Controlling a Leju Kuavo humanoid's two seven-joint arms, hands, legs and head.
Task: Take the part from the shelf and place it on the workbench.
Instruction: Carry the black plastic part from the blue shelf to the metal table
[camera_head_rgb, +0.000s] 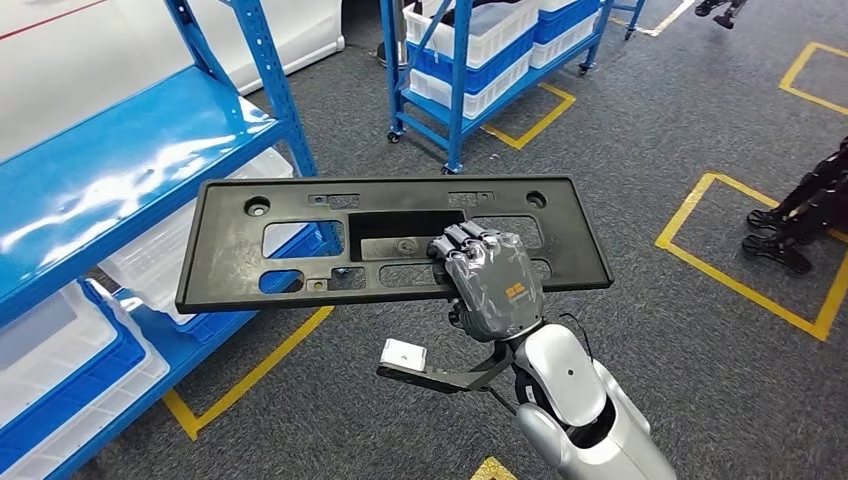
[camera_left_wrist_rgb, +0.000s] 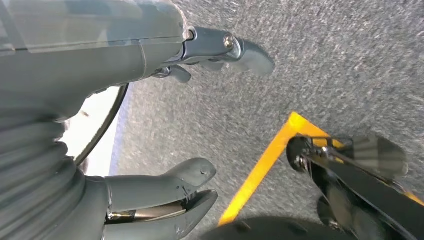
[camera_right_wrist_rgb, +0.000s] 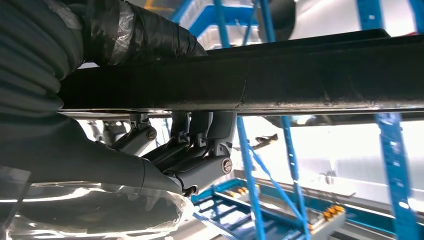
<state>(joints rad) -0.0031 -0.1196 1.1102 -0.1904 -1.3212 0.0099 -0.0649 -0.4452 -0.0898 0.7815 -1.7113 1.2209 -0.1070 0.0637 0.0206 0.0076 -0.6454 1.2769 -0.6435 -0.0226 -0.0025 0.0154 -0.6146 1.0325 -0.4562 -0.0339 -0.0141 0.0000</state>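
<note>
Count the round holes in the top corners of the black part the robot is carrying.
2: one round hole in the black part's upper left corner, another in the upper right. The right hand holding the part may hide smaller ones.

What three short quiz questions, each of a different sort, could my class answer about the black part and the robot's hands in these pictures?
1. True or false: the black panel lies on the blue shelf.
2. Which hand holds the panel? A) left hand B) right hand
3. Fill in: the left hand hangs over grey carpet and holds ____.

Key:
1. False; it is held in the air, clear of the shelf.
2. B; the right hand grips its near edge.
3. Nothing.
</note>
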